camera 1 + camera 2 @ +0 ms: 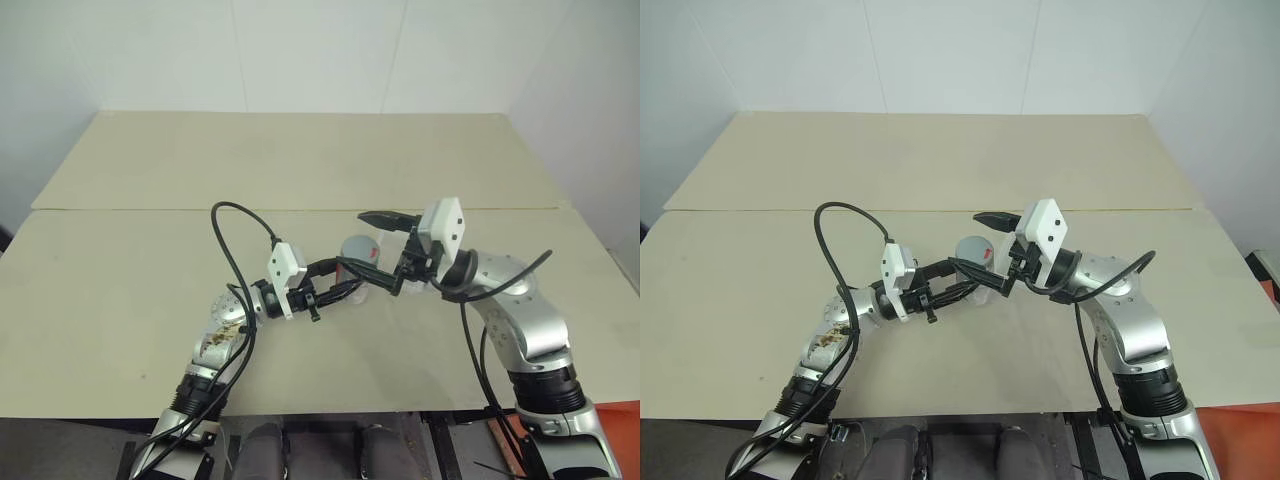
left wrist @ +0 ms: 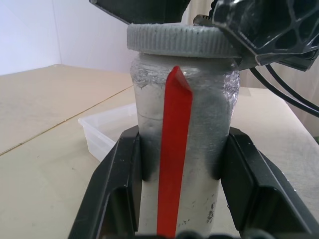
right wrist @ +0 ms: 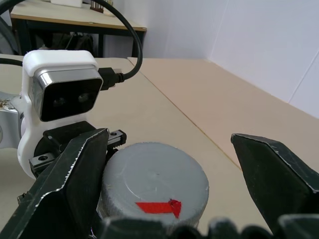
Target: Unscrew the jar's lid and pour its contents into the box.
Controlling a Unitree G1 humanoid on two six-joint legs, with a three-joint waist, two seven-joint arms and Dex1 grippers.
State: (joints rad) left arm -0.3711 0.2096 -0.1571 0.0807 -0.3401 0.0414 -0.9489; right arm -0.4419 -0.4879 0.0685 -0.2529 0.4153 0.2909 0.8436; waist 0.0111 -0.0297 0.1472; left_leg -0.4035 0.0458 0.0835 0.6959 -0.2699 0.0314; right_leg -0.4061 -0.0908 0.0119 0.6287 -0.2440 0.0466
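A silvery-grey jar (image 2: 199,124) with a red stripe stands upright between the fingers of my left gripper (image 1: 345,278), which is shut on its body and holds it above the table. The ribbed grey lid (image 3: 157,184), marked with a red arrow, sits on the jar. My right gripper (image 1: 352,238) is open around the lid; one finger is close beside the rim and the other stands well apart. The clear, whitish box (image 2: 104,134) lies on the table just to the right of the jar. The contents are hidden inside the jar.
The beige table (image 1: 150,290) has a seam (image 1: 120,210) running across it and stretches wide on all sides of the arms. White walls rise behind its far edge. Black cables loop over my left arm (image 1: 225,330) and right arm (image 1: 520,320).
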